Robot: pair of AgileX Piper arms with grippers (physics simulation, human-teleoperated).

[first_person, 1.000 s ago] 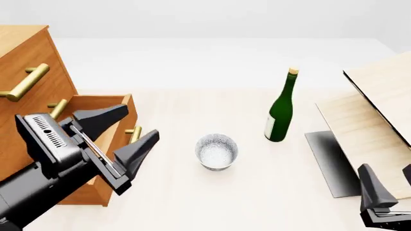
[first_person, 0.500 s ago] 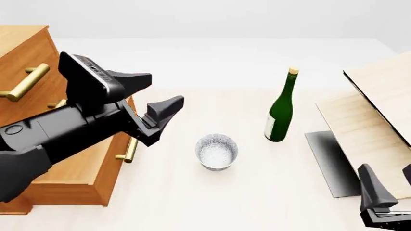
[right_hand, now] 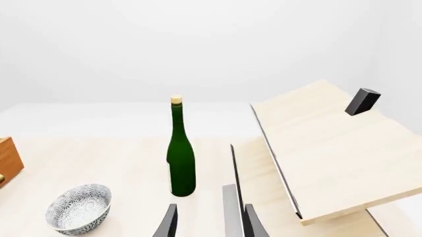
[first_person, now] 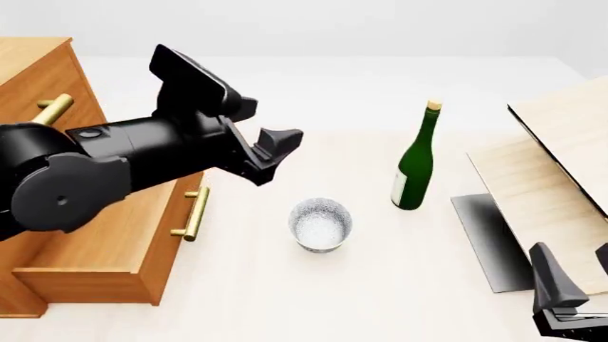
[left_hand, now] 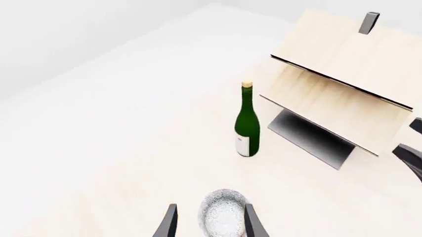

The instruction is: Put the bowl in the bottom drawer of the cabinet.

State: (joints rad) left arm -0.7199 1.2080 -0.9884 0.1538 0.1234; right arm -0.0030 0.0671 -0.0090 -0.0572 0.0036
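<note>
The speckled white bowl stands upright on the table, to the right of the cabinet. The bottom drawer is pulled out, its brass handle facing the bowl. My left gripper hovers open and empty, above and up-left of the bowl. In the left wrist view the bowl shows far below, between the fingertips. My right gripper rests open at the front right, far from the bowl.
A green wine bottle stands just right of and behind the bowl. Pale wood boards lean at the right over a dark grey sheet. A small dark block sits on the top board.
My left arm rose from the drawer's front and swung right and farther out, toward the bowl. The drawer stays open. The bowl, the bottle and the right arm have not moved.
</note>
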